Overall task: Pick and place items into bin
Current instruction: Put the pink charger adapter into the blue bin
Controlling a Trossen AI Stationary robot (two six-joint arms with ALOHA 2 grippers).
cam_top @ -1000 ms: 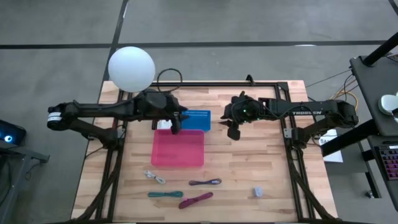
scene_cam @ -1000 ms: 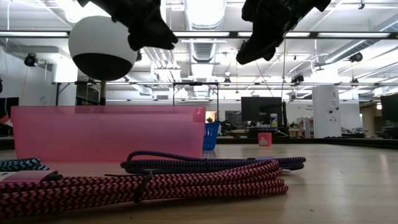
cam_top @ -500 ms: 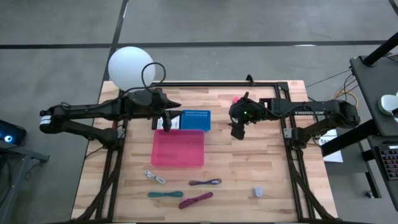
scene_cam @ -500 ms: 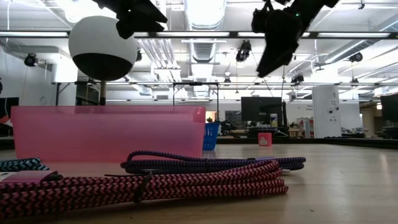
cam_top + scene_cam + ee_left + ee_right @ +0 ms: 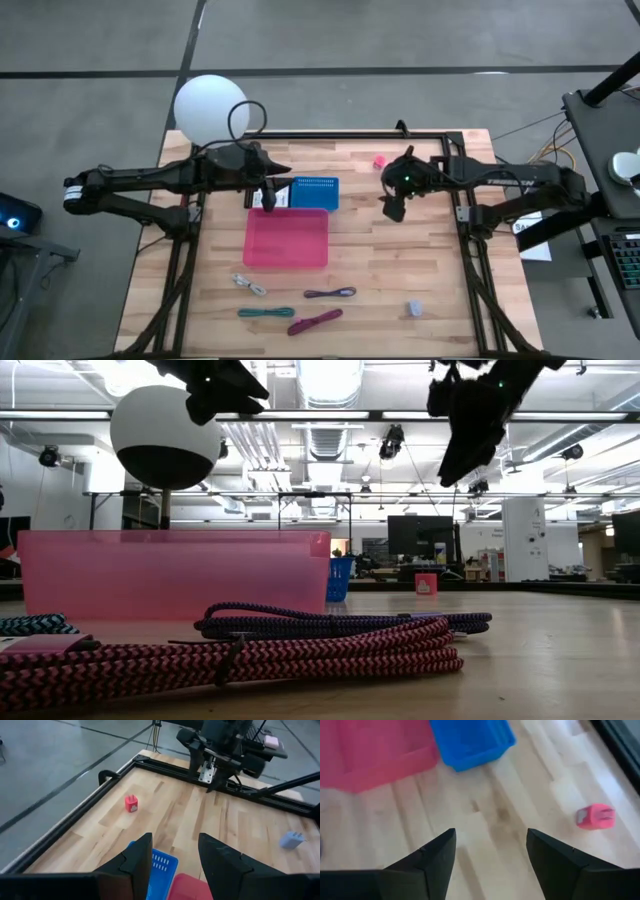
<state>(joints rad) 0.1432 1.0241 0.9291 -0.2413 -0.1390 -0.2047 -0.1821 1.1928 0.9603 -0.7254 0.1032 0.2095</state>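
Above the pink bin's [image 5: 287,238] far left corner my left gripper [image 5: 175,865] hangs open, holding nothing. My right gripper [image 5: 492,865] is open too, tipped down over bare wood to the right of the blue basket [image 5: 315,192]. A tiny pink cube [image 5: 380,160] sits on the table beyond it, also seen in the right wrist view [image 5: 595,816]. Near the front edge lie the white cord [image 5: 250,285], teal cord [image 5: 266,312], purple cord [image 5: 330,293], magenta cord [image 5: 315,321] and a grey-blue lump [image 5: 415,308]. A whitish block [image 5: 260,201] lies beside the basket.
The blue basket stands against the pink bin's far side. A white globe lamp [image 5: 211,108] stands at the far left corner. A black frame [image 5: 350,134] runs along the table's far and side edges. Bare wood lies between the bin and the right rail.
My right gripper has gone toward the table's right edge and tipped further downward, uncovering the pink cube. My left gripper has drawn back toward the left edge, off the blue basket, and rose slightly, then kept still.
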